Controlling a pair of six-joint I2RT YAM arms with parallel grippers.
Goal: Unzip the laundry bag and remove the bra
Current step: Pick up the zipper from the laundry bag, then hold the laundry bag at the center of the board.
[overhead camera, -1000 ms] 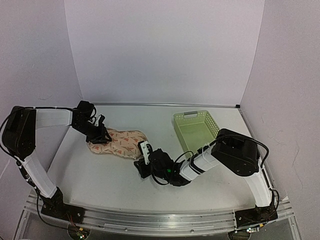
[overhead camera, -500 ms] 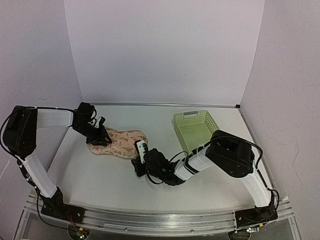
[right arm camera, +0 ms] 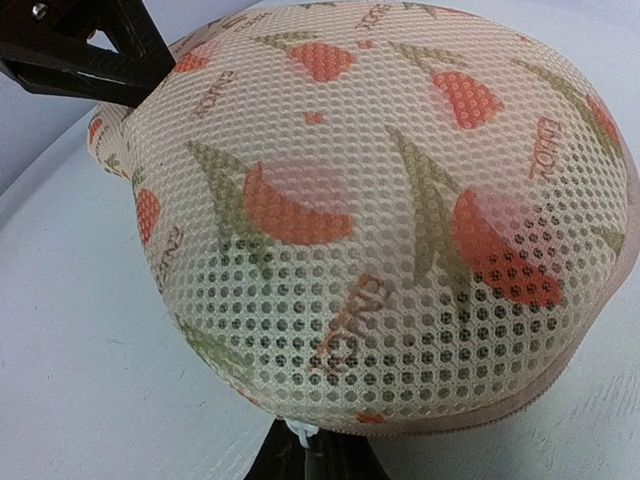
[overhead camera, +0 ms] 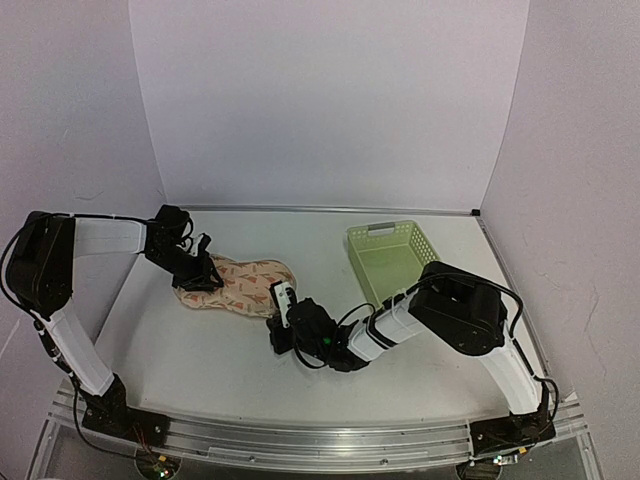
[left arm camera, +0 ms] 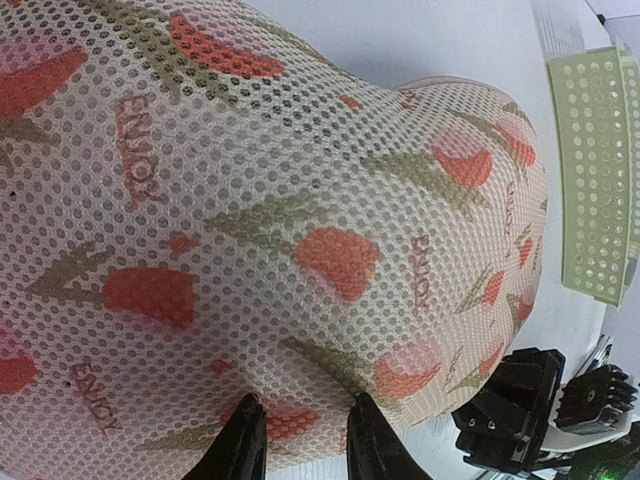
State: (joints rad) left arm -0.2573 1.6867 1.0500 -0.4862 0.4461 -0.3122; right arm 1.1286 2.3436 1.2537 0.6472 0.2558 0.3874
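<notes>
My left gripper (left arm camera: 305,447) stands partly closed, its fingertips apart at the laundry bag (left arm camera: 300,200), whose printed mesh spreads away ahead of the jaws. My right gripper (right arm camera: 312,460) is drawn almost together at the bag's opposite end, nipping a small white tab (right arm camera: 300,432) on the seam (too small to say what it is). The bag's dome rises just beyond those jaws. Something dark (right arm camera: 300,300) shows through the mesh holes above them, and I cannot tell whether it is the bra. The bag lies on the table (overhead camera: 200,350) between my two grippers. A pale green basket (left arm camera: 595,180) sits beyond the bag's far end from my left jaws.
</notes>
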